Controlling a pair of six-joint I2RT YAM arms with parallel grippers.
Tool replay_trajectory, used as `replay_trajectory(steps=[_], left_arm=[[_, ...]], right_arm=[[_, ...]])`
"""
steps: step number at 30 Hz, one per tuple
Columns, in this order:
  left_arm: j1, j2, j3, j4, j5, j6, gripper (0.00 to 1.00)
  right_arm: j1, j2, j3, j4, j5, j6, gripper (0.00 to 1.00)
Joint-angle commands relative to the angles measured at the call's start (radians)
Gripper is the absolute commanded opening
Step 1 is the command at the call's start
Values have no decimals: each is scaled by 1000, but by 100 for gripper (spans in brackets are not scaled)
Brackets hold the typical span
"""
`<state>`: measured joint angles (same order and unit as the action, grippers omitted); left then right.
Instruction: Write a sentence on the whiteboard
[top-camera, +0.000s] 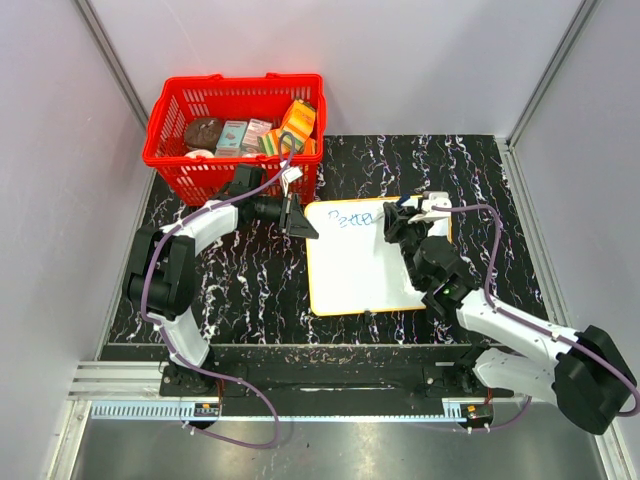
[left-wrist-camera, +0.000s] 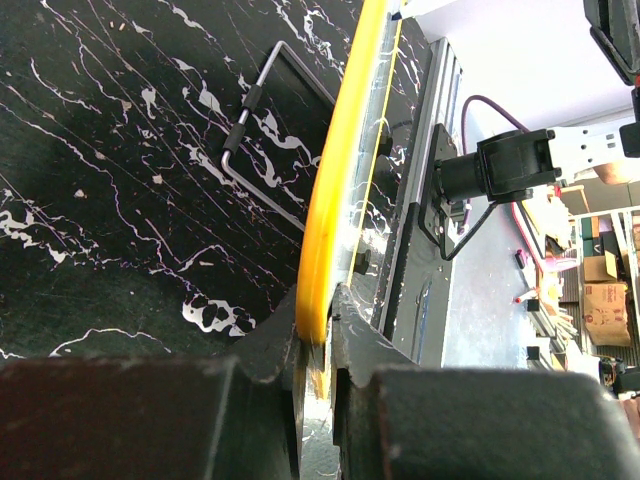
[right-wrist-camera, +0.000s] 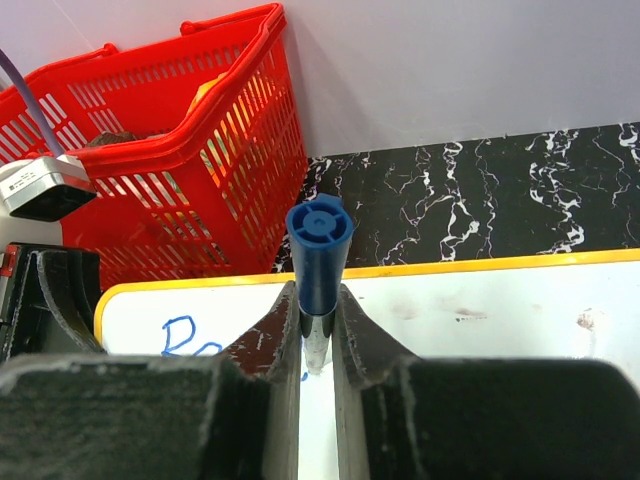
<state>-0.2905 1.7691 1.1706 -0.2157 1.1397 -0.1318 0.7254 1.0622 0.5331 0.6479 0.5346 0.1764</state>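
Black marbled table (top-camera: 250, 290) between grey walls carries the whiteboard (top-camera: 365, 270), which stands at a slant right of centre, with a red basket (top-camera: 190, 180) near its far left corner. The sentence (top-camera: 355, 217) shows as blue letters along the board's far edge, too small to read. The left gripper (left-wrist-camera: 318, 335) pinches the board's yellow rim tightly. The right gripper (right-wrist-camera: 318, 320) clamps a blue marker (right-wrist-camera: 318, 245) between narrow fingers, over the board just right of the letters.

Bright even light; blurry left claw (left-wrist-camera: 318, 335)
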Motion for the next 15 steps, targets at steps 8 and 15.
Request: replay_trajectory(steps=[8,15], left_arm=[[-7,10,38,56,-126,100,0],[-7,9,38,56,-126,100,0]], right_arm=[[-17,30,67,38,38,-49,0],[-24,32,88,38,41,-69,0]])
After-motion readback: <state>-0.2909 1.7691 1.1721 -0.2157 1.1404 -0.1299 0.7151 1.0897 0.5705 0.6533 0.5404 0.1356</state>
